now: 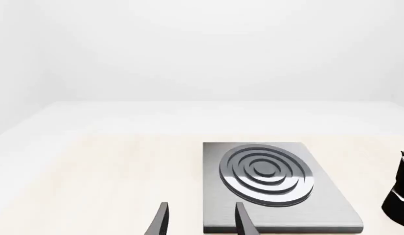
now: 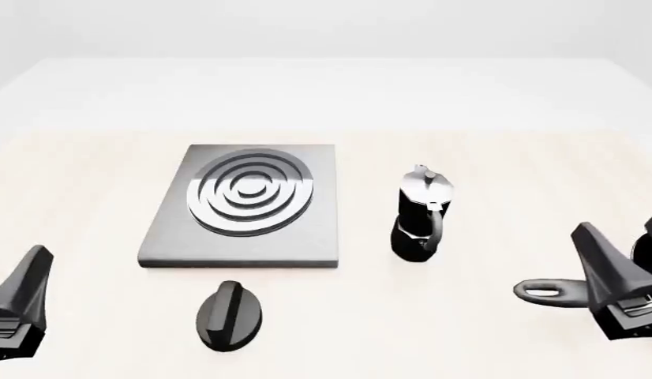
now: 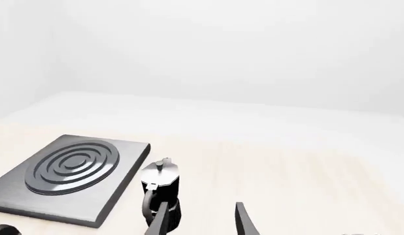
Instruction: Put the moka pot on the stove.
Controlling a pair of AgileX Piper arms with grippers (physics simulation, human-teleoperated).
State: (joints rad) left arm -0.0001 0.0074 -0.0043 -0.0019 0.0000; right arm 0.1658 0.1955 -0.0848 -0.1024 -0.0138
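The moka pot (image 2: 421, 217) is black with a silver lid and stands upright on the table, just right of the stove (image 2: 247, 201), a grey slab with shiny concentric rings. My right gripper (image 2: 597, 254) is open and empty, low at the right, nearer than the pot and to its right. In the right wrist view the pot (image 3: 161, 193) stands ahead, in line with one finger of the gripper (image 3: 198, 211). My left gripper (image 2: 29, 272) is open and empty at the near left. In the left wrist view its gripper (image 1: 200, 211) faces the stove (image 1: 267, 181), with the pot (image 1: 401, 193) at the frame edge.
A black oval dial knob (image 2: 229, 314) lies on the table in front of the stove. The handle of a dark pan (image 2: 545, 290) lies beside my right gripper. The table is pale wood with a white far edge.
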